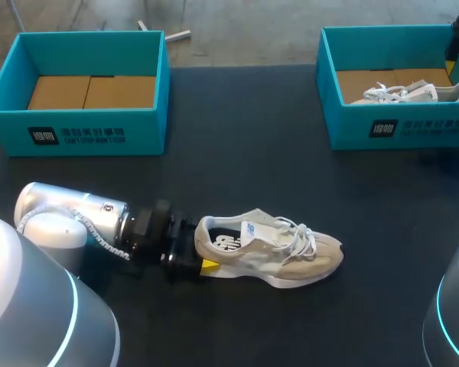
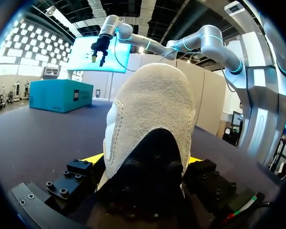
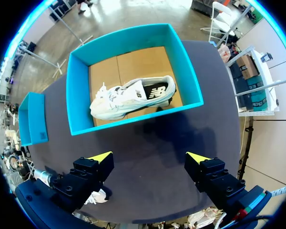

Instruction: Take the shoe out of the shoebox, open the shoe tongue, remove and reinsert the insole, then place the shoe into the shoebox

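Note:
A beige shoe [image 1: 275, 248] with white laces lies on its sole on the dark table, toe to the right. My left gripper [image 1: 203, 252] is at its heel. In the left wrist view the heel [image 2: 152, 105] fills the gap between the wide-set fingers of the left gripper [image 2: 145, 160], and I see no squeeze on it. My right gripper [image 3: 150, 157] hangs open and empty high above the right teal shoebox [image 3: 128, 119]. A white shoe [image 3: 133, 95] lies on its sole in that box.
The left teal shoebox [image 1: 84, 130] stands at the back left with only a cardboard floor inside. The right shoebox [image 1: 398, 126] with the white shoe [image 1: 413, 93] is at the back right. Bare dark table lies between the boxes and the beige shoe.

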{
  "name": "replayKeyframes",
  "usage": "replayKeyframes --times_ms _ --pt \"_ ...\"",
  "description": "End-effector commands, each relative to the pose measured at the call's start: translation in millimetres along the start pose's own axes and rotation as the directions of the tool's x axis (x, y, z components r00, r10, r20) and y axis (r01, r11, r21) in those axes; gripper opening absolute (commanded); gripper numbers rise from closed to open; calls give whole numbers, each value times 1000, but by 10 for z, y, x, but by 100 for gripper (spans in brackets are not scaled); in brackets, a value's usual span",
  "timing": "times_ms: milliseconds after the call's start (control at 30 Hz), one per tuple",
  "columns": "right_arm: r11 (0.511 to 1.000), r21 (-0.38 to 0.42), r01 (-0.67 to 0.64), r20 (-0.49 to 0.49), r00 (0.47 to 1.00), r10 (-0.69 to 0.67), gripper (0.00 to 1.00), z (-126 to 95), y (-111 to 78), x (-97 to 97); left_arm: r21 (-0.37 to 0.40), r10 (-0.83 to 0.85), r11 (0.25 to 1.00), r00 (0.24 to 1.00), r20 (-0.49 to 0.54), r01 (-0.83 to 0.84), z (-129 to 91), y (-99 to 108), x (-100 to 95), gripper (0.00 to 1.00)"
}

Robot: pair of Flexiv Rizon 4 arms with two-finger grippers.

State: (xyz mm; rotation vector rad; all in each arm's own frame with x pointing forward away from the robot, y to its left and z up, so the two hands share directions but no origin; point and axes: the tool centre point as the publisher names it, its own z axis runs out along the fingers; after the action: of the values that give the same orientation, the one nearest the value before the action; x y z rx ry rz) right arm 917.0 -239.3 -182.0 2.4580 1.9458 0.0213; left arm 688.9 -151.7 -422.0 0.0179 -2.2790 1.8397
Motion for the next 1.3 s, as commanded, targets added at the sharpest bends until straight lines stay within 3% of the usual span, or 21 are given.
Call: replayKeyframes --times_ms 33,800,900,1300 --pt "1000 -1 0 -1 1000 0 100 4 -3 -3 15 -9 1000 1000 2 9 -6 45 -28 0" --pt "1000 -1 0 -1 1000 0 100 4 -3 -3 19 -13 1000 1000 0 13 -22 42 -24 0" --pt "1000 -10 -1 5 1000 1 100 -12 -63 162 19 -13 1000 1000 0 13 -22 42 -24 0" --pt "1000 -12 -7 6 1000 7 100 -12 -84 195 19 -13 1000 1000 0 13 -22 42 -24 0"
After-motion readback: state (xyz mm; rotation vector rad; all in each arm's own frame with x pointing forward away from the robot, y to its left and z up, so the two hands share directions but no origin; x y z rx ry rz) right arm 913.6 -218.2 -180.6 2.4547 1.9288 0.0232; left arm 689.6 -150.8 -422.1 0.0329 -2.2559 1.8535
